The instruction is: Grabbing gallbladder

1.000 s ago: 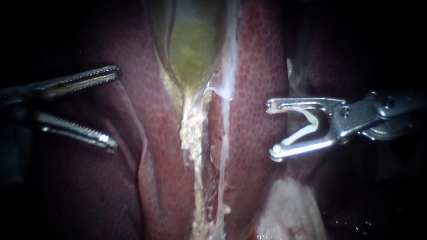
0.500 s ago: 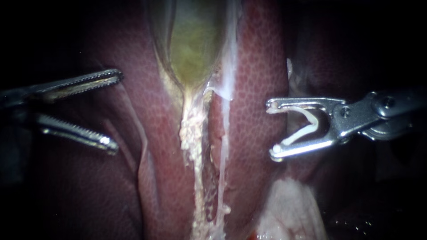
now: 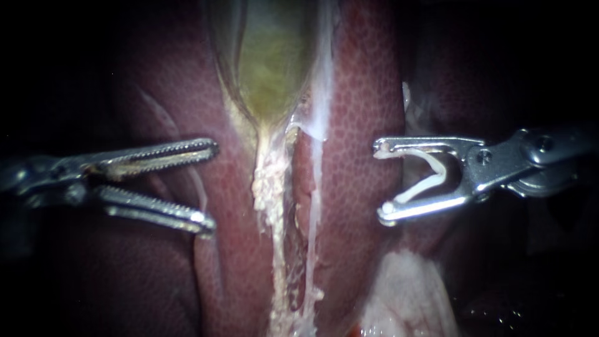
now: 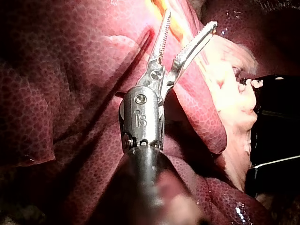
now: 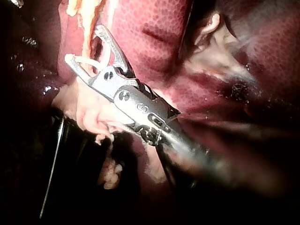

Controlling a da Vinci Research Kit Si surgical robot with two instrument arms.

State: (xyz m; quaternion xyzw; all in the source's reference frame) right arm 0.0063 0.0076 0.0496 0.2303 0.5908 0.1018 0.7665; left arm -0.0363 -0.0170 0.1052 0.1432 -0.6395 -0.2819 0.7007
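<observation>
Gallbladder: I am seeing the gallbladder (image 3: pixel 271 68) as a yellow-green sac in the far middle of the scene. It is lying between lobes of the liver (image 3: pixel 362 125) and narrowing into a pale crumbly strand (image 3: pixel 271 187) that is running nearer.

Left instrument: My left instrument (image 3: pixel 212 187) is reaching in from the left. Its toothed jaws are standing apart, with nothing gripped. The tips are lying over liver just left of the strand, nearer than the sac.

Right instrument: My right instrument (image 3: pixel 380 181) is hovering on the right, well apart from the gallbladder. Its jaws are spread wide, but each is bearing one leg of a white clip (image 3: pixel 430 175), so they are holding it.

Progress: I am judging the grab as not yet made. What is left is carrying the open left jaws onto the strand and closing them.

Left wrist view: This view is showing my left instrument (image 4: pixel 190 18) from behind, with a liver fold under it and yellowish tissue just ahead of the tips.

Right wrist view: This view is showing my right instrument (image 5: pixel 83 44) beside a lump of pale tissue (image 5: pixel 89 110).

Endoscope only: This view alone is giving me both instruments together and the sac's green body.
</observation>
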